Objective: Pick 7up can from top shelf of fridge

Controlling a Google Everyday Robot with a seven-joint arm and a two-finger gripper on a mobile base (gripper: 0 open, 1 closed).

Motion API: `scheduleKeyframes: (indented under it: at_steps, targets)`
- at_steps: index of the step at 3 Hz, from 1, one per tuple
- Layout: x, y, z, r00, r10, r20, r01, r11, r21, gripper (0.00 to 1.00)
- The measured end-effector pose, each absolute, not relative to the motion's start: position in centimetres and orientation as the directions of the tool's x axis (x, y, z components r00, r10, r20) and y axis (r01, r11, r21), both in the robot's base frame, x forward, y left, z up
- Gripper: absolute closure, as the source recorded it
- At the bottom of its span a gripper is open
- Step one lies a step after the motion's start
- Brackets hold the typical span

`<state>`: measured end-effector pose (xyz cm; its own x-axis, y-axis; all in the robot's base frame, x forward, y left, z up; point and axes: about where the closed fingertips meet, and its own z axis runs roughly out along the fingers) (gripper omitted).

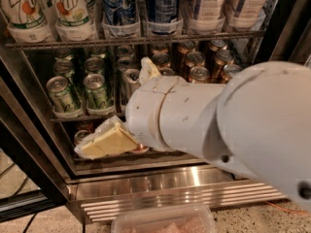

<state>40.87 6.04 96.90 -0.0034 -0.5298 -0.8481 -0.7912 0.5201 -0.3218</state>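
Observation:
Two tall white 7up cans with green lettering stand at the far left of the top shelf, a dark wire rack with whitish cups. The fridge has a ribbed steel base. My gripper is a cream-coloured part at the end of the big white arm. It sits low in front of the bottom rack, well below and to the right of the 7up cans, touching neither. The arm hides much of the middle and lower racks.
Tall blue cans and pale tall cans stand to the right of the 7up cans. Short green cans and brown cans fill the middle rack. A clear plastic tub lies on the floor in front. Cables run at lower left.

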Motion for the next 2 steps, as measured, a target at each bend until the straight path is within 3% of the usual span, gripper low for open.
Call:
scheduleKeyframes:
  at_steps: [1, 2]
  targets:
    - [43.1, 9.0, 100.1, 0.056, -0.438, -0.897, -0.729, 0.597, -0.337, 0.00]
    - [46.6, 9.3, 104.5, 0.062, -0.295, -0.953, -0.636, 0.724, -0.265, 0.00]
